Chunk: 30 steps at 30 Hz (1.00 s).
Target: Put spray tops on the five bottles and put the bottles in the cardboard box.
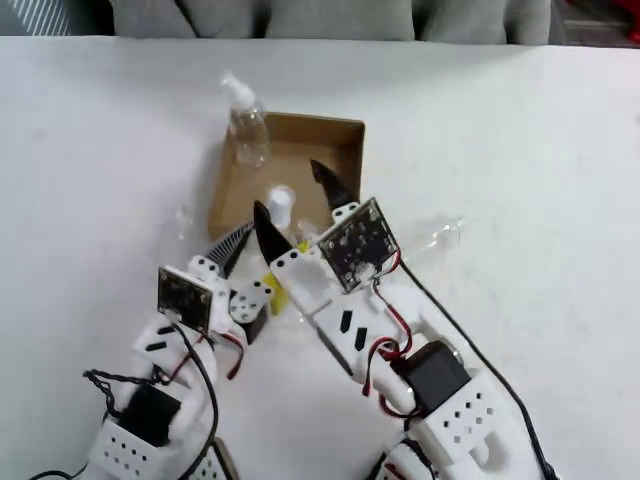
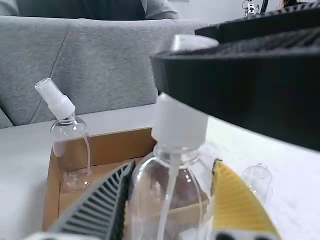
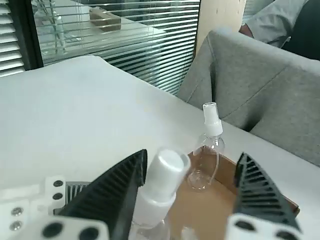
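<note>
A clear bottle (image 2: 170, 192) with a white spray top (image 2: 179, 122) stands upright at the near edge of the cardboard box (image 1: 340, 140). My left gripper (image 2: 170, 210) is shut on its body, grey finger on one side, yellow finger (image 2: 235, 205) on the other. My right gripper (image 1: 286, 186) hangs open over that spray top (image 3: 162, 177); the top lies close to one black finger (image 3: 112, 192), with a wide gap to the other. A second capped bottle (image 1: 246, 122) stands in the box's far left corner.
One clear bottle without a top (image 2: 257, 177) lies on the white table (image 1: 520, 150) to the right of the box, faintly seen in the high view as a clear bottle (image 1: 440, 235). A grey sofa (image 2: 100, 65) runs behind the table's far edge.
</note>
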Each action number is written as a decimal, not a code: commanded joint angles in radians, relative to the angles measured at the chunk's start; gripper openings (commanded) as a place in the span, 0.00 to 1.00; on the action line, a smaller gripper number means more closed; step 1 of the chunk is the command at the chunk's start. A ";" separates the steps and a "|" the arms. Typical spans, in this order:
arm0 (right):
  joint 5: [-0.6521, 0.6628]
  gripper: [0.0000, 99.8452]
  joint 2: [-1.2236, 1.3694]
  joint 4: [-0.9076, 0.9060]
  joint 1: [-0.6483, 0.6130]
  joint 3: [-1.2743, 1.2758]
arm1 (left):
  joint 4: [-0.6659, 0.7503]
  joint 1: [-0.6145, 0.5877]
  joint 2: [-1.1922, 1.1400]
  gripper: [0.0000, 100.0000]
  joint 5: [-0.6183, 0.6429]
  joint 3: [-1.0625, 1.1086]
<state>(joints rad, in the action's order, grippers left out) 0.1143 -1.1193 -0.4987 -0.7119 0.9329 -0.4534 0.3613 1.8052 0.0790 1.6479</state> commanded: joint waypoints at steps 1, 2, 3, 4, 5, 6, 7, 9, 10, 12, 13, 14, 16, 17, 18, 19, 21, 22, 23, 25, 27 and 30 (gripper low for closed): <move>-0.017 0.25 -0.038 -0.048 -0.008 -0.084 | 0.037 0.004 0.016 0.02 0.005 -0.011; -0.017 0.25 -0.054 -0.053 -0.010 -0.095 | 0.037 0.004 0.016 0.02 0.005 -0.011; -0.017 0.25 -0.074 -0.054 -0.010 -0.103 | 0.037 0.004 0.016 0.02 0.005 -0.011; -0.017 0.25 -0.096 -0.056 -0.010 -0.112 | 0.037 0.004 0.016 0.02 0.005 -0.011; -0.017 0.25 -0.116 -0.056 -0.008 -0.118 | 0.037 0.004 0.016 0.02 0.005 -0.011; -0.017 0.23 -0.136 -0.058 -0.008 -0.124 | 0.037 0.004 0.016 0.02 0.005 -0.011; -0.017 0.20 -0.153 -0.061 -0.007 -0.129 | 0.037 0.002 0.016 0.02 0.005 -0.011; -0.017 0.08 -0.188 -0.094 -0.007 -0.132 | 0.037 0.002 0.016 0.02 0.005 -0.011; -0.017 0.02 -0.205 -0.114 -0.007 -0.130 | 0.038 0.002 0.016 0.02 0.005 -0.011; -0.017 0.04 -0.239 -0.182 -0.005 -0.124 | 0.038 0.001 0.016 0.02 0.005 -0.012; -0.017 0.06 -0.255 -0.234 0.004 -0.123 | 0.038 0.001 0.016 0.02 0.005 -0.014; -0.017 0.07 -0.272 -0.288 0.025 -0.123 | 0.038 -0.002 0.016 0.02 0.005 -0.015; -0.017 0.05 -0.300 -0.380 0.077 -0.123 | 0.052 -0.022 0.016 0.02 0.005 -0.014; -0.017 0.04 -0.314 -0.414 0.108 -0.107 | 0.077 -0.038 0.016 0.02 0.005 -0.009; -0.017 0.03 -0.325 -0.432 0.143 -0.083 | 0.101 -0.059 0.016 0.02 0.005 -0.008; -0.017 0.02 -0.337 -0.430 0.182 -0.048 | 0.126 -0.082 0.016 0.02 0.005 -0.005; -0.017 0.02 -0.361 -0.412 0.255 0.040 | 0.183 -0.122 0.016 0.02 0.005 -0.005; -0.017 0.02 -0.375 -0.395 0.291 0.091 | 0.203 -0.142 0.016 0.02 0.005 -0.008; -0.017 0.02 -0.389 -0.372 0.323 0.143 | 0.218 -0.160 0.016 0.02 0.005 -0.011; -0.017 0.02 -0.418 -0.308 0.381 0.261 | 0.241 -0.199 0.016 0.02 0.005 -0.021; -0.017 0.02 -0.447 -0.217 0.429 0.379 | 0.242 -0.240 0.012 0.02 0.005 -0.054; -0.017 0.02 -0.490 -0.085 0.481 0.519 | 0.245 -0.298 -0.061 0.02 0.005 -0.150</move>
<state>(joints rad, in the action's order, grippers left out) 0.1066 -1.5719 -0.7043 -0.2823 1.3610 -0.2463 0.1435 1.8021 0.0790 1.6433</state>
